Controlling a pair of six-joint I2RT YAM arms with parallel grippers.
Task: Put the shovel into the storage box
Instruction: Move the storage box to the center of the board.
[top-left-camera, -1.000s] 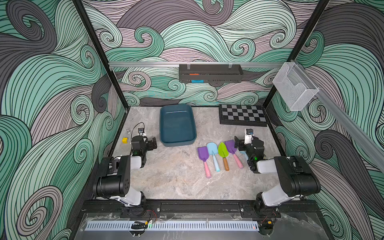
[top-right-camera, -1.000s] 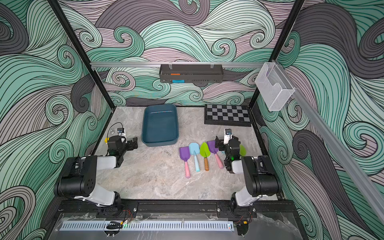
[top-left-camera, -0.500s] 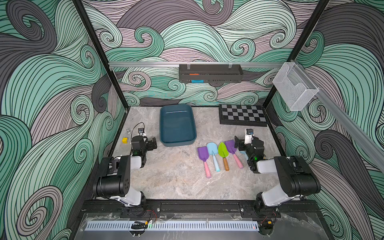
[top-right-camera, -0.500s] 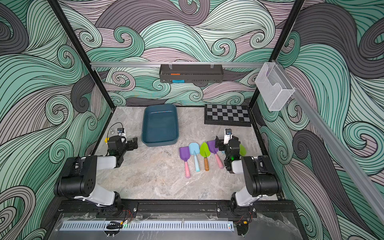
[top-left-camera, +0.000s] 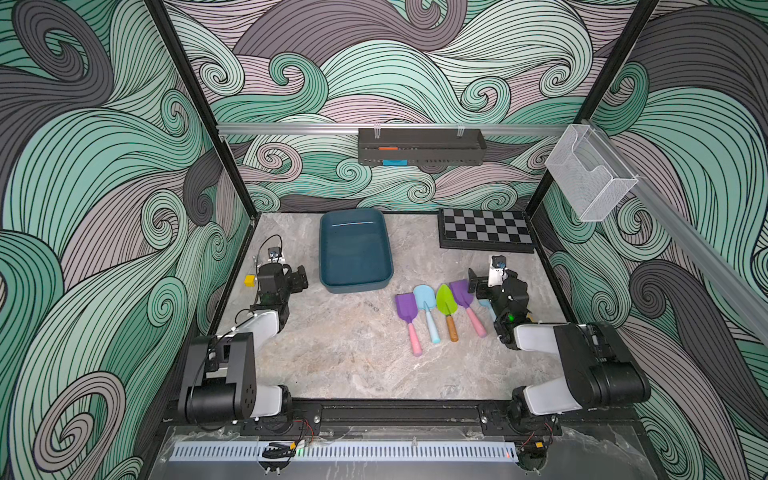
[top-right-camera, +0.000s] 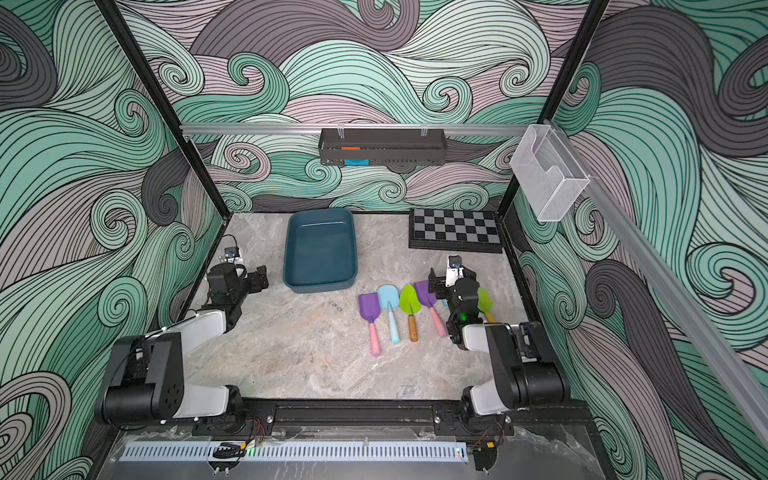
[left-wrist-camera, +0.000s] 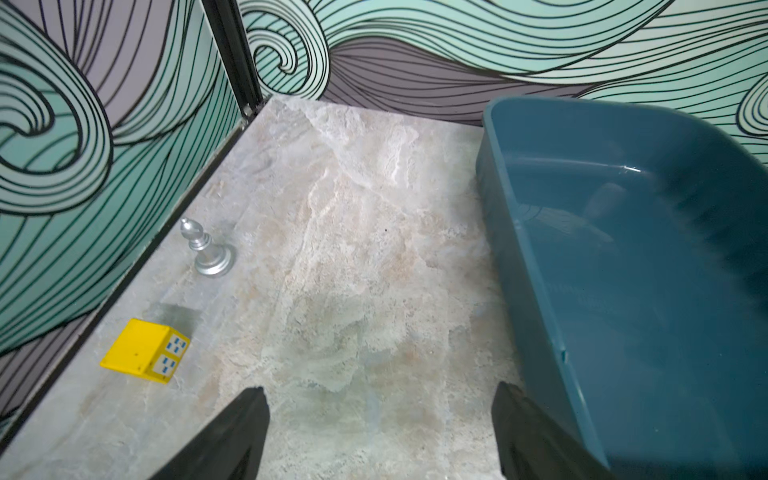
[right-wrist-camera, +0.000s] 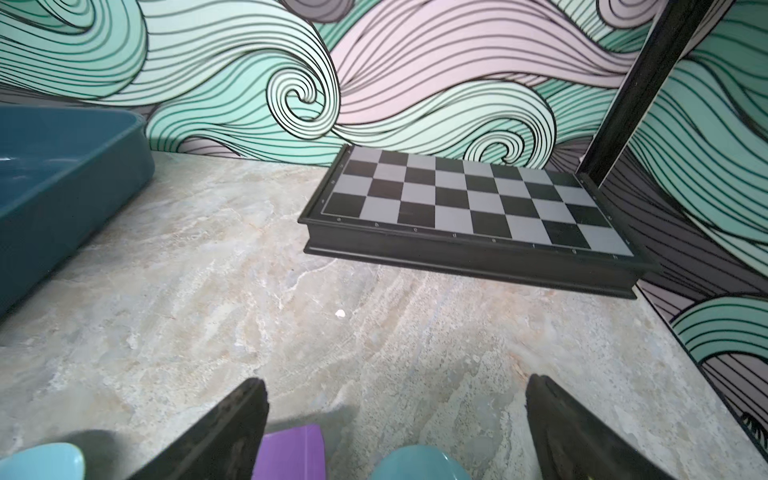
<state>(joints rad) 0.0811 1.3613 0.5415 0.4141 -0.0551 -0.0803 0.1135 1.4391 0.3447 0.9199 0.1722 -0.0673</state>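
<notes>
Right wrist view shows the right gripper (right-wrist-camera: 395, 382) spread wide with nothing between its jaws, low over the marble table (right-wrist-camera: 249, 332). At the bottom edge of that frame only the tips of the nearer purple shovel (right-wrist-camera: 291, 451) and two pale blue shovels (right-wrist-camera: 415, 463) show; their handles are cut off.

In both top views the shovels lie in a row right of centre, blades pointing up the frame. The storage box (top-left-camera: 353, 286) sits at upper centre with no shovel in it. The left gripper (left-wrist-camera: 380, 388) is also released and empty, just beside the box's near corner.

The step in hand, as I judge it, is choosing and grasping a shovel with the right arm. The nearer purple shovel (top-left-camera: 462, 291) is the easy pick. Set the jaws across its pink handle, not the broad blade, and keep clear of the green shovel (top-left-camera: 447, 301) beside it. Lift above the rolled rim and lay the shovel along the box's long side.

The right arm covers most of one pale blue shovel. A green blade (top-right-camera: 484, 300) behind the wrist may be a further shovel.
</notes>
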